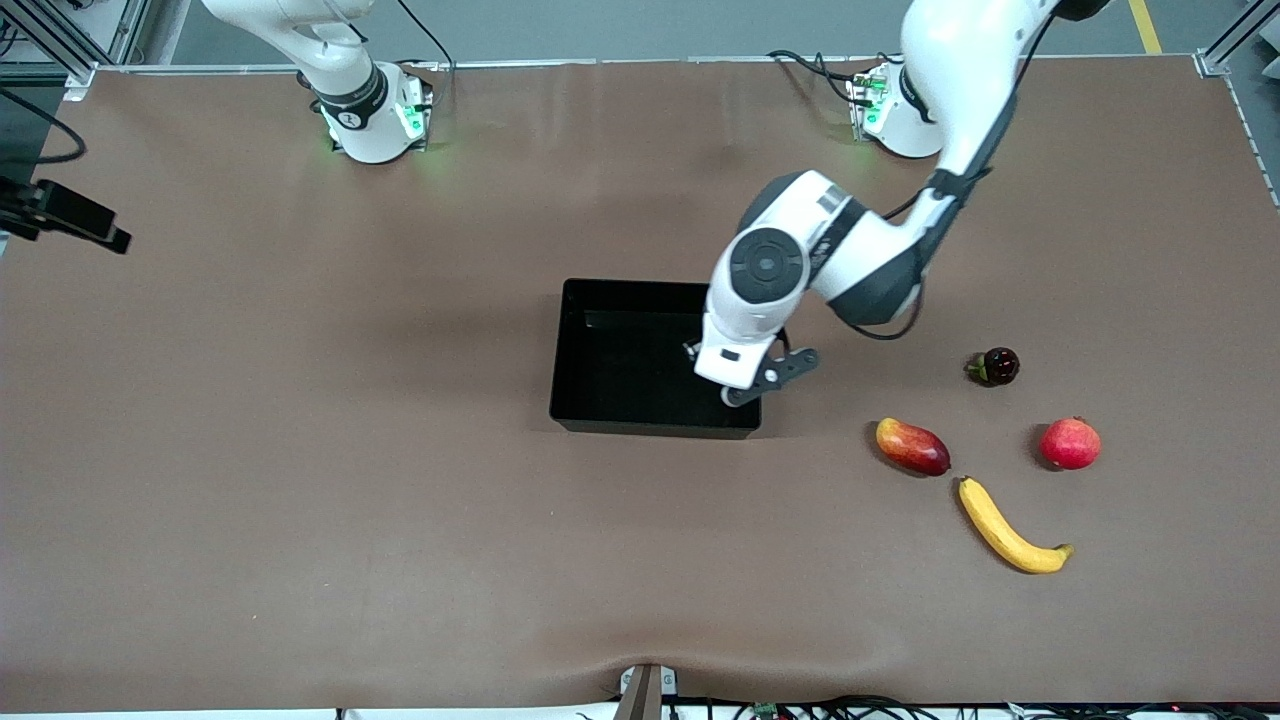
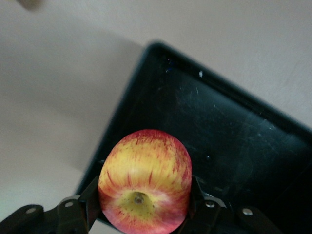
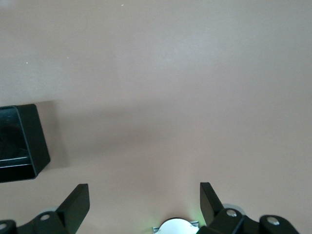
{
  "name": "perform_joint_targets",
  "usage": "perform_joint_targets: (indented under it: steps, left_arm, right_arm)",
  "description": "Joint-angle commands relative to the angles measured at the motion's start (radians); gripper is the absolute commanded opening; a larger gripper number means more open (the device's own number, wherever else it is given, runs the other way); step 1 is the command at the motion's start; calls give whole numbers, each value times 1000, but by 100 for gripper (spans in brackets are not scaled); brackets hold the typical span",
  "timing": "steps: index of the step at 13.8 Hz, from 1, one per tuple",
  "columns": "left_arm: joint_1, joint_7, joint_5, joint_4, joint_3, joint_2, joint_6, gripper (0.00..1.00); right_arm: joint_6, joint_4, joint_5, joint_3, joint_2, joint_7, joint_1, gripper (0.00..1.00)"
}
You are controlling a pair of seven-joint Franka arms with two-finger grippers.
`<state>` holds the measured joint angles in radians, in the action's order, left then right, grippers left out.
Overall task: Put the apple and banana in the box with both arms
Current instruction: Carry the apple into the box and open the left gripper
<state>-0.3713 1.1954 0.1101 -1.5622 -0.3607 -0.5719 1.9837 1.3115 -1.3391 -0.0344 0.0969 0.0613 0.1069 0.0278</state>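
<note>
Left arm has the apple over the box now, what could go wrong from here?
1. The left gripper holds the apple over the box's corner, near the wall; released here, it might hit the rim and roll out.
2. The banana lies toward the left arm's end of the table, close to the mango; picking it may nudge that fruit.
3. The right gripper waits open, away from the banana.

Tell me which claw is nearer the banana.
Left. The left claw, shut on the apple, hangs over the box, a few fruits from the banana. The right claw waits open near its base.
</note>
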Motion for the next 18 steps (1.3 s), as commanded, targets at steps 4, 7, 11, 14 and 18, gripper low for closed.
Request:
perform_joint_targets:
  steps: [4, 7, 11, 14, 18]
  left_arm:
    - [-38, 99, 66, -210, 11, -37, 297, 0]
    - [-47, 102, 95, -203, 9, -62, 299, 0]
    - [-52, 93, 97, -203, 6, -77, 288, 0]
    - [-55, 86, 103, -193, 9, -89, 288, 100]
    - [-57, 82, 95, -60, 2, -52, 82, 100]
  right_arm:
    - [164, -284, 53, -22, -215, -39, -29, 100]
    - [155, -253, 56, -23, -205, -39, -28, 100]
    - [153, -236, 56, -23, -196, -56, -29, 100]
    - [153, -236, 56, -19, -195, -100, -37, 100]
    - [152, -236, 56, -19, -192, -128, -39, 100]
